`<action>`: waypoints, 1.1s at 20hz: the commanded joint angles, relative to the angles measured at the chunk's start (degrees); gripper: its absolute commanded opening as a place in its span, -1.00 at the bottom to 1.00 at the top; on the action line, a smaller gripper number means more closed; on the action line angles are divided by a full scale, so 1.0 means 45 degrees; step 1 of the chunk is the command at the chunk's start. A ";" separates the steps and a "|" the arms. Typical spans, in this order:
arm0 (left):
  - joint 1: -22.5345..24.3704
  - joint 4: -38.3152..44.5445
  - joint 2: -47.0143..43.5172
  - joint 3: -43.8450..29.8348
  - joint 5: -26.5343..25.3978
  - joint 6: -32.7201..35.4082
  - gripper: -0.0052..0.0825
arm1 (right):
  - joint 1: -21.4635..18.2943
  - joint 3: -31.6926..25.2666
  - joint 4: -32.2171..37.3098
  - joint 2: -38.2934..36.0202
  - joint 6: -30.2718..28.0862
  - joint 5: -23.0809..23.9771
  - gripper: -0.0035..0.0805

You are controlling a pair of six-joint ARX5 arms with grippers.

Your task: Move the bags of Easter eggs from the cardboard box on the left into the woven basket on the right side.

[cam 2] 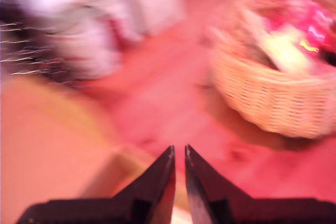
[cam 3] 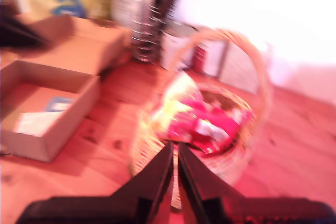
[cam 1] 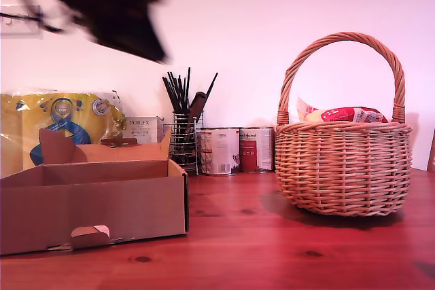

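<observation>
Nearing finish: red-and-white bags of Easter eggs (cam 1: 350,115) heaped in woven basket (cam 1: 343,168) at exterior view's right. Cardboard box (cam 3: 50,106) holds pale flat item. First tool (cam 2: 179,153) and second tool (cam 3: 175,149) both nearly together, holding nothing.

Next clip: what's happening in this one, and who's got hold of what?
Nothing is being held right now. My first gripper and my second gripper both show jaws nearly together with nothing between them. The round tan wicker basket already holds red-and-white and pale yellowish sweet packets. The shallow brown cardboard box has a pale flat item lying inside; blur hides what it is. A blurred arm moves above the box.
</observation>
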 commanded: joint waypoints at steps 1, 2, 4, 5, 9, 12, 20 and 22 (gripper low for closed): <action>0.0291 0.0107 -0.1088 -0.0947 -0.0131 -0.0350 -0.80 | -0.0452 -0.0272 0.0427 0.0219 0.0398 -0.0039 -0.95; 0.0539 0.0078 -0.1773 -0.1409 -0.0369 -0.0471 -0.80 | -0.0724 -0.0272 0.0636 0.0330 0.0738 -0.0321 -0.95; 0.1020 0.0024 -0.3245 -0.2380 -0.0782 -0.0583 -0.80 | -0.1520 -0.0272 0.0942 0.0505 0.1195 -0.0928 -0.95; 0.1243 -0.0063 -0.3993 -0.2827 -0.0967 -0.0801 -0.80 | -0.1787 -0.0272 0.0996 0.0563 0.1447 -0.1107 -0.95; 0.2098 -0.1477 -0.6955 -0.3973 -0.1671 -0.0908 -0.80 | -0.2166 -0.0272 0.1098 0.0607 0.1491 -0.1345 -0.95; 0.2477 -0.2778 -0.8709 -0.3997 -0.2035 -0.1010 -0.80 | -0.2166 -0.0272 0.1341 0.0602 0.1642 -0.1350 -0.95; 0.2492 -0.4619 -1.0836 -0.3993 -0.2152 -0.0996 -0.80 | -0.2166 -0.0253 0.2079 0.0602 0.2613 -0.1345 -0.95; 0.2492 -0.4983 -1.0826 -0.3993 -0.2152 -0.0996 -0.80 | -0.2166 -0.0253 0.1919 0.0612 0.2613 -0.1336 -0.95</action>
